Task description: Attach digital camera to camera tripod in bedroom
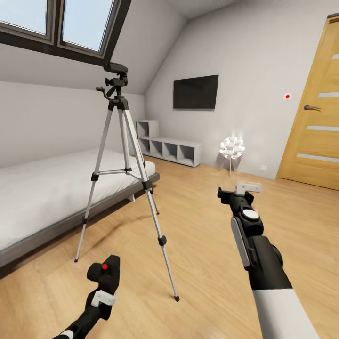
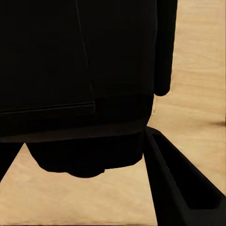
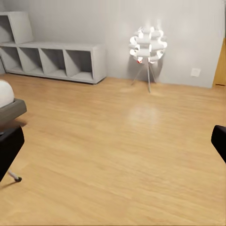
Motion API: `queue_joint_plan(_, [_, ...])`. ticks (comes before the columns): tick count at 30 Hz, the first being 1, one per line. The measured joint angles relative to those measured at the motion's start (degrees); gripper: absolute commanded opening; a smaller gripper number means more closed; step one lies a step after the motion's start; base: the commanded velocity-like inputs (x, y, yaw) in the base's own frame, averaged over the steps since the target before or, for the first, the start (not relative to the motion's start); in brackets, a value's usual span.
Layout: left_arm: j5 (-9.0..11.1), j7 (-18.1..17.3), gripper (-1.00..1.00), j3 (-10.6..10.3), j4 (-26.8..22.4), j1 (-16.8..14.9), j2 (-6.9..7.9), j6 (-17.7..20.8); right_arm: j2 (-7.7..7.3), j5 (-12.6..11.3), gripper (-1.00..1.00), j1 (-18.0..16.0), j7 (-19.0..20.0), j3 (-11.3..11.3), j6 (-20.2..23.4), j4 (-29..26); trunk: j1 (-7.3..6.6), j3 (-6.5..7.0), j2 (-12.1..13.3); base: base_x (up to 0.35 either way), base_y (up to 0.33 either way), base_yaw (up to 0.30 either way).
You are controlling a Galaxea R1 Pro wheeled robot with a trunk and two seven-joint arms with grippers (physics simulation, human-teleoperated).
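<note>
The camera tripod (image 1: 118, 102) stands on the wood floor beside the bed, its silver legs spread and its black head and pan handle up near the window. Low in the head view, my left gripper (image 1: 102, 285) is shut on the digital camera (image 1: 106, 274), a black box with its red button facing up, below and in front of the tripod's near legs. The left wrist view shows the camera's dark body (image 2: 70, 70) close up, with one finger (image 2: 176, 186) alongside it. My right gripper (image 1: 234, 191) hangs open over bare floor to the tripod's right, nothing between its fingertips (image 3: 7, 150).
A grey bed (image 1: 42, 188) with a white mattress lies behind the tripod on the left. A low grey shelf unit (image 1: 170, 149) and a white floor lamp (image 1: 231, 148) stand along the far wall under a dark TV (image 1: 195, 92). A wooden door (image 1: 313, 127) is at the right.
</note>
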Motion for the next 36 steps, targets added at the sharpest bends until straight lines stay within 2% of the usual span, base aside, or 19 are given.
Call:
queue_joint_plan(2, [1.75,-0.08,-1.00,0.11,0.00,0.53,0.77,-0.44,-0.02,0.00,1.00,3.73,0.10,0.00,-4.90,0.34,0.00,0.00,0.00,0.000,0.000,0.000])
queue_joint_plan(4, [2.07,-0.13,-1.00,-0.03,0.01,0.83,1.43,-0.59,-0.06,0.07,1.00,6.65,0.22,0.00,-8.66,1.82,0.00,0.00,0.00,0.000,0.000,0.000])
queue_joint_plan(6, [2.40,-0.26,-1.00,0.06,0.02,1.51,2.24,-0.65,-0.13,0.11,1.00,9.64,0.28,-0.01,-15.39,5.26,0.00,0.00,0.00,0.000,0.000,0.000])
queue_joint_plan(7, [2.42,-0.33,-1.00,-0.04,0.02,2.19,2.49,-0.69,-0.26,0.09,1.00,10.96,0.35,-0.01,-21.29,9.00,0.01,-0.01,0.01,0.000,0.000,0.000])
queue_joint_plan(12, [2.82,-0.40,-1.00,0.12,0.00,3.23,3.05,-0.70,-0.51,0.58,1.00,12.54,0.72,-0.08,-39.09,29.62,0.00,-0.01,0.00,0.000,0.000,0.000])
queue_joint_plan(13, [3.54,-0.39,-1.00,0.30,0.02,3.40,3.52,-0.66,-0.55,0.97,1.00,12.63,0.82,-0.09,-43.96,35.74,0.00,-0.01,0.00,0.000,0.000,0.000])
queue_joint_plan(14, [3.77,-0.40,-1.00,0.18,0.01,3.44,3.67,-0.66,-0.56,1.25,1.00,12.63,0.86,-0.08,-45.69,38.22,0.00,0.00,0.00,0.000,0.000,0.000])
queue_joint_plan(16, [5.34,-0.39,-1.00,0.28,0.02,3.52,4.10,-0.64,-0.61,1.95,1.00,12.70,0.96,-0.11,-51.92,45.42,0.00,0.00,0.00,0.000,0.000,0.000])
queue_joint_plan(22, [8.83,-0.36,-1.00,0.14,0.07,3.58,4.29,-0.53,-0.64,2.47,1.00,12.75,1.02,-0.18,-65.12,61.15,0.00,0.00,0.00,0.000,0.000,0.000])
queue_joint_plan(27, [9.08,-0.31,-1.00,0.07,0.07,3.64,4.39,-0.42,-0.64,2.49,1.00,12.74,0.99,-0.17,-66.67,65.41,0.00,0.00,0.00,0.000,0.000,0.000])
queue_joint_plan(32, [9.18,-0.28,-1.00,0.08,0.07,3.66,4.40,-0.27,-0.64,2.50,1.00,12.73,0.96,-0.16,-66.83,67.34,0.00,0.00,0.00,0.000,0.000,0.000])
queue_joint_plan(36, [9.22,-0.15,-1.00,0.08,0.07,3.78,4.40,-0.23,-0.64,2.51,1.00,12.73,0.95,-0.17,-66.85,67.62,-0.11,0.88,0.04,0.000,0.000,0.000])
